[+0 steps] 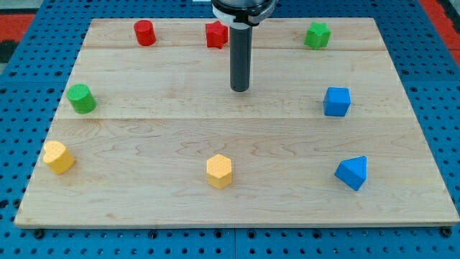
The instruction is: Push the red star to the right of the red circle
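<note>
The red star point(215, 34) sits near the view's top, just left of centre, close beside my rod. The red circle point(144, 32) is a short red cylinder to its left, about a hundred pixels away on the same row. My tip point(239, 89) rests on the board below and slightly right of the red star, not touching any block.
The wooden board point(237, 208) also holds a green star-like block point(317, 34) at top right, a green cylinder point(81, 98) at left, a blue cube point(336, 101), a blue triangular block point(352, 173), and yellow blocks at bottom left point(57, 157) and bottom centre point(219, 170).
</note>
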Action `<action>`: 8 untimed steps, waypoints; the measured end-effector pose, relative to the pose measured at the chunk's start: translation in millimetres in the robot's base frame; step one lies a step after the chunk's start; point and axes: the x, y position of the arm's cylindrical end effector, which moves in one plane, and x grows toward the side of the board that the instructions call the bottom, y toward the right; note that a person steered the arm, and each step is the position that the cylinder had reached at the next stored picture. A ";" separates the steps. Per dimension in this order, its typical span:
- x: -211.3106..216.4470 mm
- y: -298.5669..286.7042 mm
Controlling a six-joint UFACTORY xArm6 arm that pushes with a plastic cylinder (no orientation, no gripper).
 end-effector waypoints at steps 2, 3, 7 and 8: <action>-3.4 -1.4; -76.8 5.6; -140.1 2.0; -153.1 -27.7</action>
